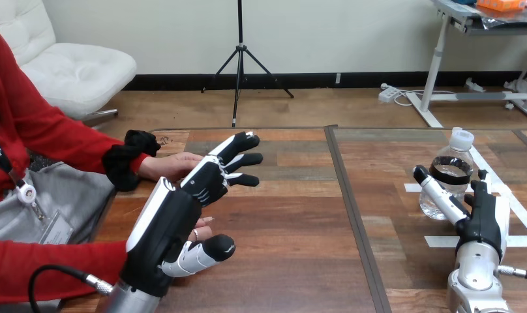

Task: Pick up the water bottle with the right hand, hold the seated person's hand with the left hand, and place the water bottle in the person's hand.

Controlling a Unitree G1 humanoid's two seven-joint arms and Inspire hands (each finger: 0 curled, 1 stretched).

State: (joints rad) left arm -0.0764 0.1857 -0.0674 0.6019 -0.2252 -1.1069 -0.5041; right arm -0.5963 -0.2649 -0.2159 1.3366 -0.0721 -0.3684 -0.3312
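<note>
A clear water bottle [451,171] with a white cap and a black band stands upright on the table at the right. My right hand [486,218] is just to its right, fingers straight, with the thumb [437,192] stretched across the bottle's lower front. My left hand [182,208] is raised at the left, open, its straight fingers [238,160] spread in front of the person's hand [173,166] in the red sleeve. I cannot tell whether they touch. A second hand of the person [201,229] shows as fingertips behind my left palm, above its thumb [212,250].
White tape strips [509,195] mark the table around the bottle. A dark seam [349,208] runs down the table between its two halves. The person's forearms [45,264] lie along the table's left side.
</note>
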